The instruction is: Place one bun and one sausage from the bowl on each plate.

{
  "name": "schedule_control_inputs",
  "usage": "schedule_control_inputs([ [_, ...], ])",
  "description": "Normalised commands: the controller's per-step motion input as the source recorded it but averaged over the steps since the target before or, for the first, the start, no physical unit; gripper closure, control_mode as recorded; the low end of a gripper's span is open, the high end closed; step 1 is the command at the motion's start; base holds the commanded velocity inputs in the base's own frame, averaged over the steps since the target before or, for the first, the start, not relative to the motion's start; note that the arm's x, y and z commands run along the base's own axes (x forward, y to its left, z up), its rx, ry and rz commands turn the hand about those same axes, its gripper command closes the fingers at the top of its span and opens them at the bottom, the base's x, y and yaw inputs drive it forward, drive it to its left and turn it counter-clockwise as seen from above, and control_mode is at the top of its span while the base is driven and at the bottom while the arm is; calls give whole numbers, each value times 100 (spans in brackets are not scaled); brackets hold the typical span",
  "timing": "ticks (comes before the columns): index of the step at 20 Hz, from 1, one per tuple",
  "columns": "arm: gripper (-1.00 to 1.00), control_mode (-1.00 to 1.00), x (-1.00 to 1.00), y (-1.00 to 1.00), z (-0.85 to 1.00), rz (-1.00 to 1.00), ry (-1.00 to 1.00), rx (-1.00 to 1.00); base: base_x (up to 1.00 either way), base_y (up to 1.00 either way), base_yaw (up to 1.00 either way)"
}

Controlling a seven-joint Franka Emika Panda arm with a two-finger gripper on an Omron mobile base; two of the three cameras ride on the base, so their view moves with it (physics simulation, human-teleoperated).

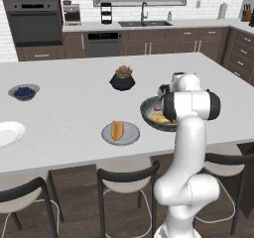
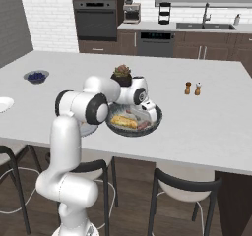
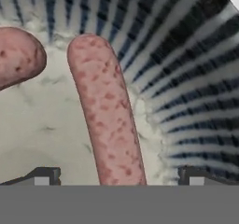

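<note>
In the hand view a sausage (image 3: 108, 115) lies in the bowl (image 3: 186, 78), its long axis running from upper left down to bottom centre, ending between the gripper (image 3: 119, 175) tips. The jaws stand wide, holding nothing (second sausage (image 3: 16, 55) upper left). No writing legible.

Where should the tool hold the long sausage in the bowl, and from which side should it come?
Grip the long sausage near its middle, across its narrow width, coming straight down from above. It lies flat in the bowl, already between the open tool fingertips, apart from the other sausage.
</note>
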Motion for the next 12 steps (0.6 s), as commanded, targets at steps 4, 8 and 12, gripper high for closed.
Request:
schedule_control_inputs([
  [4, -100, -100, 2, 0, -28, 0, 0, -2, 0, 0, 0],
  [8, -100, -100, 2, 0, -23, 0, 0, -2, 0, 0, 0],
  [12, -100, -100, 0, 0, -3, 0, 0, 0, 0, 0, 0],
])
